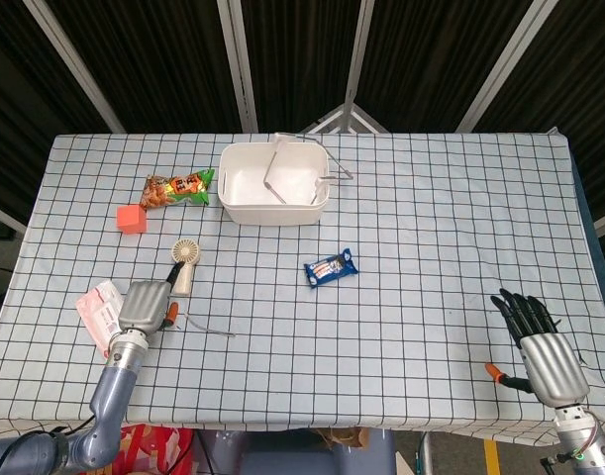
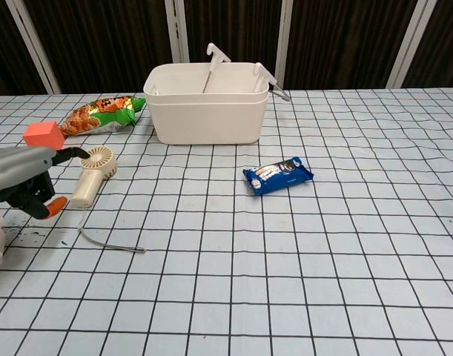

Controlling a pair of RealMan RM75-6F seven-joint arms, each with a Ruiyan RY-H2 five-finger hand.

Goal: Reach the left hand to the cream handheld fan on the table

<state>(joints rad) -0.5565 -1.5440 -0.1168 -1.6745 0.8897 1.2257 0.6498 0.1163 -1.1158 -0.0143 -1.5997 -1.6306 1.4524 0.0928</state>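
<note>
The fan (image 1: 183, 263) lies flat on the tabletop (image 1: 421, 228), head away, handle toward the left hand (image 1: 145, 306) just beside it. That hand holds nothing; I can't tell its finger spread. Light, rigid plastic, probably slippery: grasp the handle, not the grille.

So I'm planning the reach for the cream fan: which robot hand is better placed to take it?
The left robot hand: it sits just beside the cream handheld fan at the table's left. The right robot hand is at the near right corner.
</note>
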